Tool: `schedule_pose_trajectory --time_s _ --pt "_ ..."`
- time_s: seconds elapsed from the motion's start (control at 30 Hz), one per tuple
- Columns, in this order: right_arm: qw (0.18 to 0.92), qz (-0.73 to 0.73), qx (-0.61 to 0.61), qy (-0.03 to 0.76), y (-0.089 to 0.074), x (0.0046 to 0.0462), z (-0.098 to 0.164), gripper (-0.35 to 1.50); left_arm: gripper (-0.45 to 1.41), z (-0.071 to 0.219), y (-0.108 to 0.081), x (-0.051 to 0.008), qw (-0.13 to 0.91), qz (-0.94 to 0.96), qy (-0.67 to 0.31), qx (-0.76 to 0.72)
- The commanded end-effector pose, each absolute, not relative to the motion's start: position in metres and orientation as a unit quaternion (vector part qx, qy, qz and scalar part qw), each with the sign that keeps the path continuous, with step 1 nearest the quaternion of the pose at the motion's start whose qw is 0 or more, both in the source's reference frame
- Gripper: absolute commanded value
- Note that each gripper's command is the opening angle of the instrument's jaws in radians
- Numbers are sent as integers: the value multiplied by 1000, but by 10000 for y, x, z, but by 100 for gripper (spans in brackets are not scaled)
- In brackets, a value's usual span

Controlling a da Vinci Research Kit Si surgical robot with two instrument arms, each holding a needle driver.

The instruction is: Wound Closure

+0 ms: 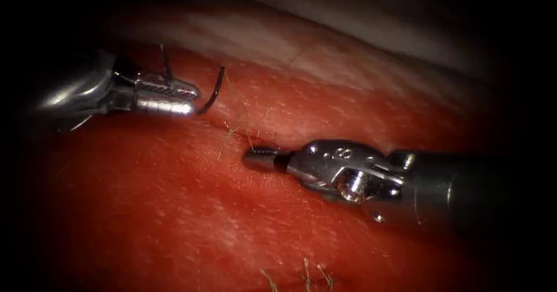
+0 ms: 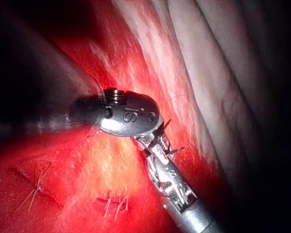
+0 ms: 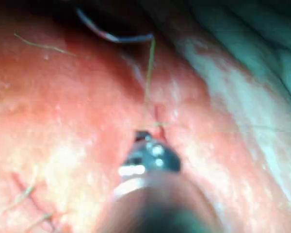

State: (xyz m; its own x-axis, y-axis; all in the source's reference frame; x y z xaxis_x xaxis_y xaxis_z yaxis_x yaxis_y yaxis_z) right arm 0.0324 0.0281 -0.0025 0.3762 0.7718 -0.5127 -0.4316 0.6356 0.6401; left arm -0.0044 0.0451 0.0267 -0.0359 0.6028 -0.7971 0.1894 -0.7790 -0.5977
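L end effector [image 1: 188,97] clamped on needle [image 1: 213,92] toward tip, curve upright, R end effector [image 1: 255,157] together, empty.

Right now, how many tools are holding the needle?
1. The left tool grips the needle near one end, above the tissue, left of the cut. The right tool, jaws shut, sits at the cut without the needle.

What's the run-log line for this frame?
left gripper: shut on needle, toward its tip, needle clear of tissue | right gripper: shut, holds nothing, tip at cut | thread: runs from needle to cut
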Motion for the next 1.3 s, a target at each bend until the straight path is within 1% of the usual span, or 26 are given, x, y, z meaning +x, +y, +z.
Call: schedule_pose_trajectory --time_s 0.03,0.13,0.37,0.63,0.77,0.87,0.9,0.93,0.97,1.0,1.07,1.1,1.13,1.27,1.3 --pt "804 369 213 415 280 335 -29 -35 -35 273 447 -48 155 657 -292 -677" --pt "760 444 272 389 277 338 -51 -35 -35 275 444 -44 152 660 -286 -678" --pt "761 442 281 382 263 344 -80 -35 -35 277 444 -39 152 665 -275 -678" --pt "749 426 274 428 257 356 -130 -35 -35 279 439 -39 150 667 -271 -678" --pt "749 412 265 446 251 366 -151 -35 -35 280 437 -37 148 668 -268 -678" --pt "759 393 247 457 253 366 -149 -35 -35 281 436 -36 147 668 -268 -678" --pt "777 357 223 467 257 364 -145 31 -35 282 437 -35 145 668 -266 -679" --pt "785 346 211 469 259 363 -144 54 -35 282 437 -34 145 668 -266 -679" --pt "796 340 184 465 263 359 -136 108 -35 283 439 -29 144 669 -264 -679" --pt "799 334 177 467 265 356 -132 115 -35 284 442 -25 148 671 -261 -678" --pt "806 326 164 466 272 342 -120 115 -35 281 451 -7 151 674 -253 -678" --pt "809 326 148 466 276 335 -116 118 -35 277 456 6 155 675 -250 -676" --pt "809 326 148 466 276 335 -116 118 -35 277 456 6 155 675 -250 -676" --pt "815 328 107 465 287 310 -101 120 -35 269 462 29 161 680 -242 -673" --pt "818 326 100 464 287 309 -97 121 -35 268 463 30 163 680 -241 -673"
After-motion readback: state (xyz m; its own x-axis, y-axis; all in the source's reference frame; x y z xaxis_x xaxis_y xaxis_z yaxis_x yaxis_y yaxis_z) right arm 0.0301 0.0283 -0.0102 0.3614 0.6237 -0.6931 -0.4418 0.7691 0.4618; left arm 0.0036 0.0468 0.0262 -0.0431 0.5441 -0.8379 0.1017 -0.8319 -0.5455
